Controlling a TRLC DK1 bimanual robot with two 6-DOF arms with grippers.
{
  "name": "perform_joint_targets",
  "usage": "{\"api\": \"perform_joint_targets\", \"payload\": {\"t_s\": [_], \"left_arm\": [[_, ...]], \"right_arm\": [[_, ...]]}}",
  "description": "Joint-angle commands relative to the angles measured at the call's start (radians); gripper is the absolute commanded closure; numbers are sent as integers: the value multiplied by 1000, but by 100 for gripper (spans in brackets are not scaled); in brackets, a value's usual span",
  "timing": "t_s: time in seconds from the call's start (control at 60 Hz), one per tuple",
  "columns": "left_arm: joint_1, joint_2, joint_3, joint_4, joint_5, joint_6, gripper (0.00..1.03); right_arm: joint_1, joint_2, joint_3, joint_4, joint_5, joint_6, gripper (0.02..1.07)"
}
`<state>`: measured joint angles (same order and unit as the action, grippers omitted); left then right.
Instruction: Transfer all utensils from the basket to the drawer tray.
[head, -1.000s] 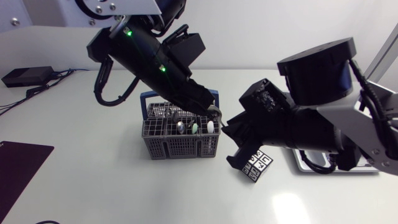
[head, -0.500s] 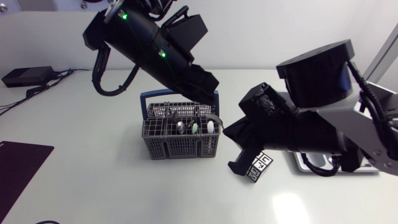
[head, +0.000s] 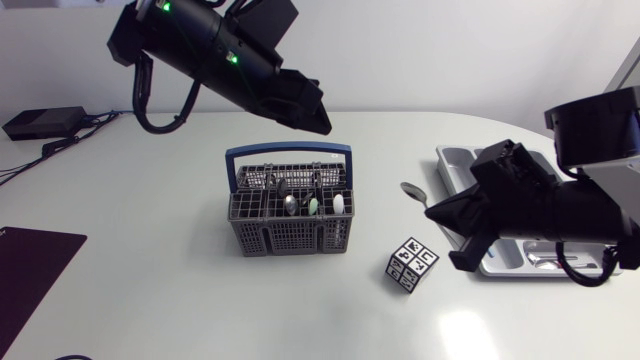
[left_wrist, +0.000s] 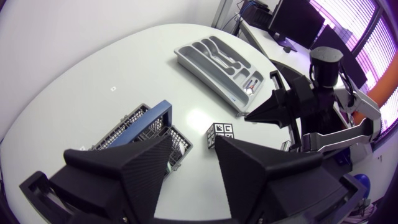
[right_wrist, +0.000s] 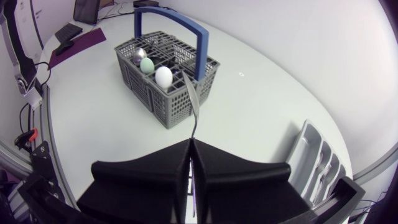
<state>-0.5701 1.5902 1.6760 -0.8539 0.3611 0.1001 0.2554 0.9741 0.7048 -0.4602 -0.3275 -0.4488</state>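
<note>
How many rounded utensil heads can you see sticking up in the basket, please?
3: a silver one, a green one and a white one, side by side along the front row of the basket. Dark handles behind them may belong to more.

The head camera sits fixed above the white table (head: 150, 290), looking down from well off on the grey mesh plastic basket with a blue handle (head: 290, 215) and the grey plastic drawer tray (head: 452, 163). The left wrist camera hangs high, looking down past the black left tool (left_wrist: 193, 142) on both. The right wrist camera, lower and nearer, faces the basket along the metal spoon (right_wrist: 191, 102) pinched in the black right tool (right_wrist: 191, 142), with the tray beside it.
</note>
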Motion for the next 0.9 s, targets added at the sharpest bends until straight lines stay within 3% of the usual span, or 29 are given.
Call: {"api": "perform_joint_targets", "payload": {"t_s": [0.0,0.4,0.55,0.883], "left_arm": [[10,-26,-61,19,-13,30,51],[-43,-29,-226,131,-83,73,51],[-77,-29,-262,168,-116,73,51],[-102,-4,-298,219,-129,66,51]], "right_arm": [[-100,-9,-34,-28,-47,-122,101],[-561,120,-19,-106,-211,-616,101],[-740,242,48,-201,-268,-883,101],[-949,469,170,-279,-245,-1285,101]]}}
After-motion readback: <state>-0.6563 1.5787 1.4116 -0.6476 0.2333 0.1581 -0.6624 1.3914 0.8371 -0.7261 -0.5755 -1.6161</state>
